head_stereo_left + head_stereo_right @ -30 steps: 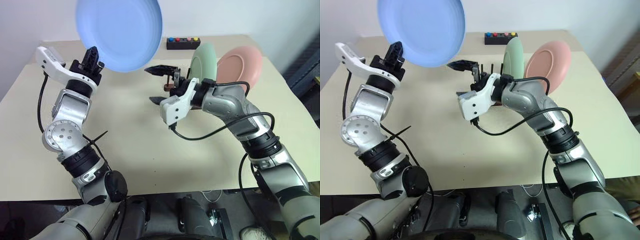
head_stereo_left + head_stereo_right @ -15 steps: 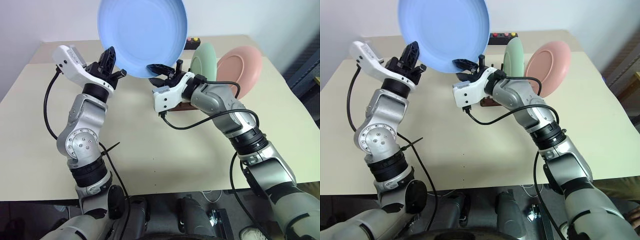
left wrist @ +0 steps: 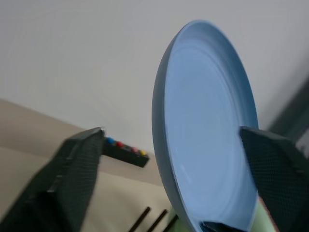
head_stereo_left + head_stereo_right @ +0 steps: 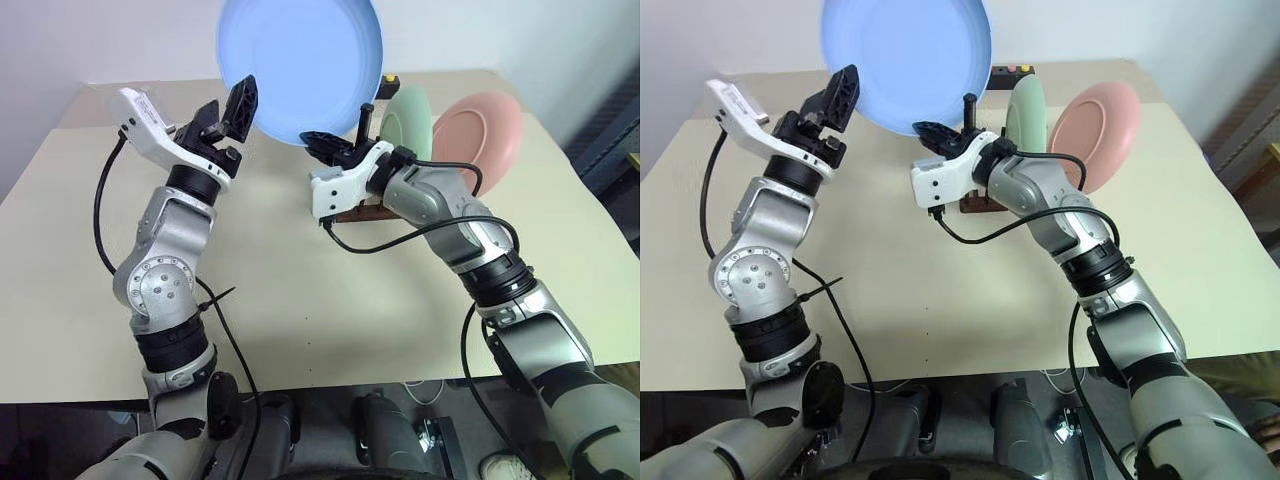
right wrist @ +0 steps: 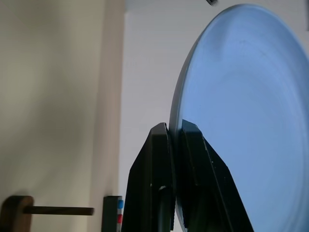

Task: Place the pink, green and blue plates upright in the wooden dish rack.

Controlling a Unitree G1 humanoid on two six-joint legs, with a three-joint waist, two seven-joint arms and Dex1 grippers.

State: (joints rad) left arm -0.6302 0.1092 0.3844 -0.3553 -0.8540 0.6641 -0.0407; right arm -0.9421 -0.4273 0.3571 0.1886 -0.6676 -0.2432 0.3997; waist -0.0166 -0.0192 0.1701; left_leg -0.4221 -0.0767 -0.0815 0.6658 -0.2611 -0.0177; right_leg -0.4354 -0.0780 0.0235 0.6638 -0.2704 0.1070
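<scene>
A: Blue plate is the biggest worry: it is up in the air over the far middle of the tabletop, roughly 12 o'clock from the robot, pinched at its lower rim by the right end effector, fingers pressed together on the edge.

B: And the left end effector?

A: Fingers spread wide either side of the plate's 8 o'clock edge, not gripping. So one thin rim pinch carries the whole plate. My judgement: it could pivot or slip out as the arm swings toward the rack.

B: Other risks?

A: Wooden dish rack sits just beyond the right wrist, at about 1 o'clock. Green plate and pink plate already stand in it, tilted. Bringing the blue one in could knock the green one, or miss between pegs.

B: Counts, large to small?

A: One tabletop. Three plates: one blue, one green, one pink. One rack; pegs mostly hidden, can't count. One black button box at the far edge, partly hidden by the blue plate.
</scene>
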